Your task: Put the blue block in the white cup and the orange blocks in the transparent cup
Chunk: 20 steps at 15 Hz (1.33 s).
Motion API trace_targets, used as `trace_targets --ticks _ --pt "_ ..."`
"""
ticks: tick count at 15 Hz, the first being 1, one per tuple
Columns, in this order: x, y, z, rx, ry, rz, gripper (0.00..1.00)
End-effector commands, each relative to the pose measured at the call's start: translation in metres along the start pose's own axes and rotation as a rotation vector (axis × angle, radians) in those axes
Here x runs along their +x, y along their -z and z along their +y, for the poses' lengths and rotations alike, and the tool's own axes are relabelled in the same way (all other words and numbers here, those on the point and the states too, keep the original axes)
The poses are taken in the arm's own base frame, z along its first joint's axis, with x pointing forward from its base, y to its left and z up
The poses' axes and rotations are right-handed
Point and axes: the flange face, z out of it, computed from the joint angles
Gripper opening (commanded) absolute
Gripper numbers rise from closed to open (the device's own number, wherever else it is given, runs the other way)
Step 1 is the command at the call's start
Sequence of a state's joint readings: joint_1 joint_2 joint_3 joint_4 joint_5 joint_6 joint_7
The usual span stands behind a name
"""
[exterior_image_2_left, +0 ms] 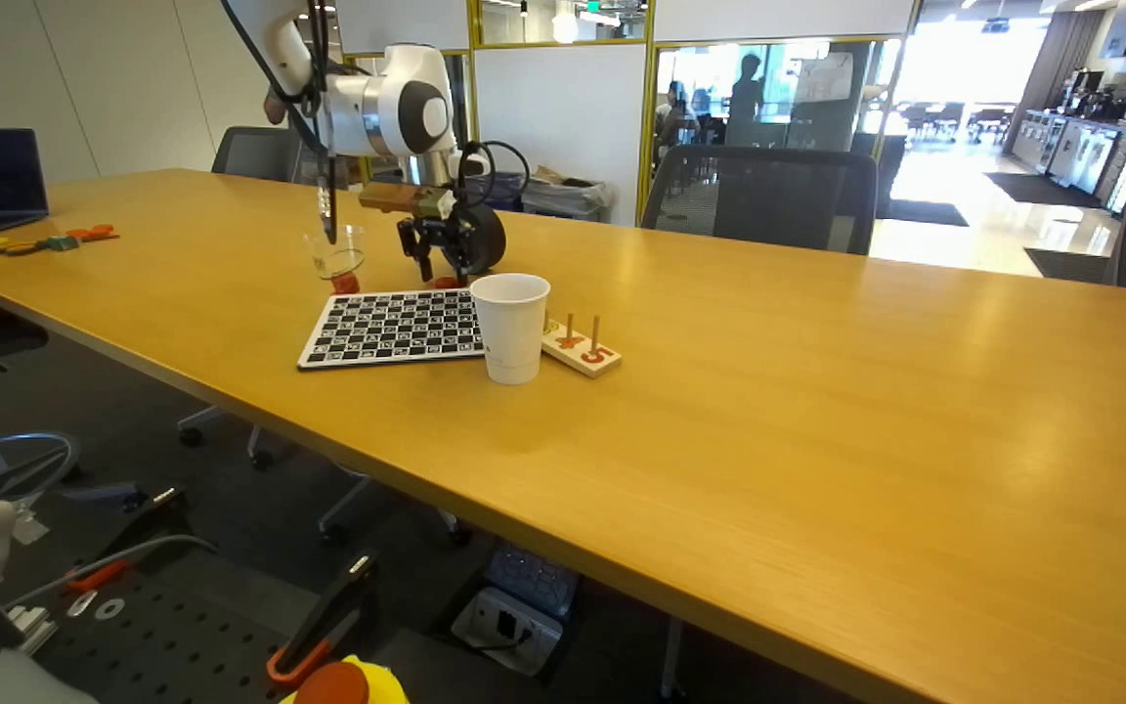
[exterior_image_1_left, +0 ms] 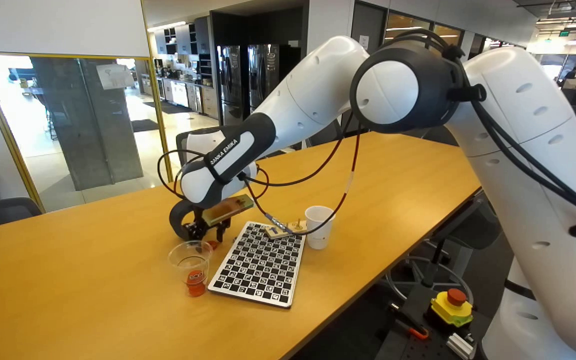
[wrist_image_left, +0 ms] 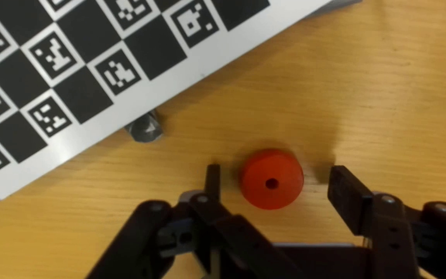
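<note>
A long honey-coloured bench (exterior_image_2_left: pixel 817 440) runs through both exterior views. Over it bends the white Franka Emika Panda arm (exterior_image_1_left: pixel 298 95), cables looping along its links. In an exterior view a mesh-backed chair (exterior_image_2_left: pixel 763 200) stands beyond the bench. Flat on the bench lies a white-bordered ChArUco board (exterior_image_1_left: pixel 263 265). The jaws, at the end of the arm, are released: their two sides stand well apart, low over the bench and just beside a long edge of the board.

The white cup (exterior_image_2_left: pixel 512 332) stands upright on the bench, across the board from the jaws; whether it touches the board cannot be told. The transparent cup (exterior_image_1_left: pixel 180 265) is upright too, on the jaws' side of the board, near one corner. A wooden peg strip (exterior_image_2_left: pixel 583 354), the numerals 4 and 5 legible on it, lies next to the white cup and is partly hidden by it in an exterior view.

Orange blocks (exterior_image_1_left: pixel 196 285) show low inside the transparent cup, their number hard to tell. A round orange-red block (wrist_image_left: pixel 271 170) with a hole in the middle of its top lies on the bench between the jaws, touching neither side. A small dark piece (wrist_image_left: pixel 145 128) at the board's edge is too unclear to name.
</note>
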<state>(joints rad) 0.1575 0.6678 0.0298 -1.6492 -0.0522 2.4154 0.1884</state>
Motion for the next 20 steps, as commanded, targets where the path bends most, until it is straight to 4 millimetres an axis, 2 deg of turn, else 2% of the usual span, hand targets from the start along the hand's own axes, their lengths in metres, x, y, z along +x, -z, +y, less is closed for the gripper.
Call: trace_targets --ticks 1,4,5,8,10,15,18,20 --pt "0.009 0.005 0.0 0.031 0.01 -0.019 0.42" --pt "0.009 0.008 0.002 0.027 0.012 -0.036 0.2" --pt "0.009 0.008 0.002 0.025 0.011 -0.039 0.17" --pt "0.007 0.019 0.004 0.011 0.003 -0.037 0.17" --pt "0.006 0.04 0.002 -0.01 0.006 -0.008 0.17" --pt "-0.002 0.111 -0.018 -0.123 -0.052 0.109 0.17" --pt "-0.012 0.143 -0.047 -0.17 -0.023 0.137 0.17" --pt "-0.025 0.156 -0.068 -0.176 0.024 0.117 0.17"
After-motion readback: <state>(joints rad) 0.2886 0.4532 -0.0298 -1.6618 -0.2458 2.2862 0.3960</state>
